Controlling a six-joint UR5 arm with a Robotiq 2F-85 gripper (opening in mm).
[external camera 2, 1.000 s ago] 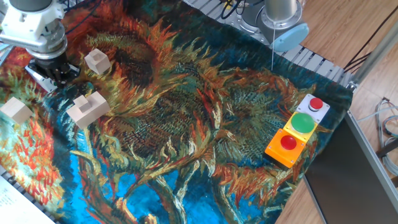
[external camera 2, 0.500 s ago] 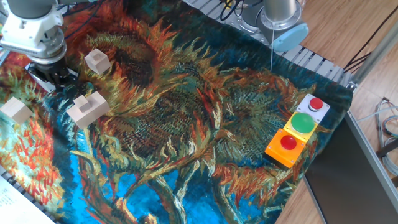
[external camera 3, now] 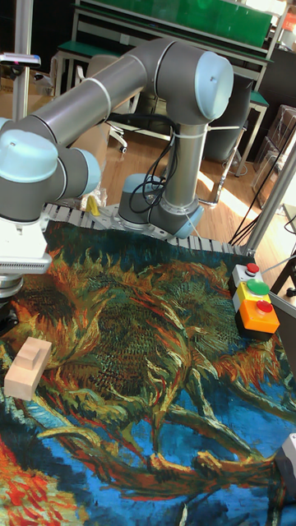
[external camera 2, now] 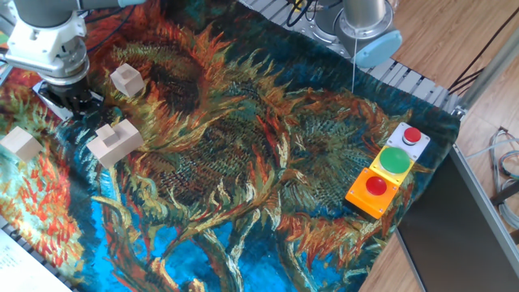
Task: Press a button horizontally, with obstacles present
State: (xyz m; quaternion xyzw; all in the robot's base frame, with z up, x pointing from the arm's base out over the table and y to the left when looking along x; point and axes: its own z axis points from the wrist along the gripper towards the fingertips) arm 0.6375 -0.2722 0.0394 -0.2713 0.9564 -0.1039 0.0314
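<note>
The buttons show in both views. A white-and-grey thing (external camera 3: 289, 460) is cut off by the right edge of the tall fixed view, and I cannot tell what it is. Three pale wooden obstacles stand at the left: a small cube (external camera 2: 126, 79), a notched stepped block (external camera 2: 115, 139) (external camera 3: 27, 366) and another small cube (external camera 2: 21, 143). My gripper (external camera 2: 73, 104) hangs low over the cloth, left of the first cube and behind the notched block, touching neither. Its dark fingers blur into the cloth, so their gap is unreadable.
A row of three button boxes sits at the cloth's right edge: white with a red button (external camera 2: 412, 137), yellow with a green dome (external camera 2: 396, 161), orange with a red button (external camera 2: 375, 188). The arm's base (external camera 2: 361, 20) stands at the back. A sunflower-print cloth (external camera 2: 243, 162) covers the table.
The gripper has shifted very slightly down and left in the picture. The wooden blocks and the button boxes have not moved.
</note>
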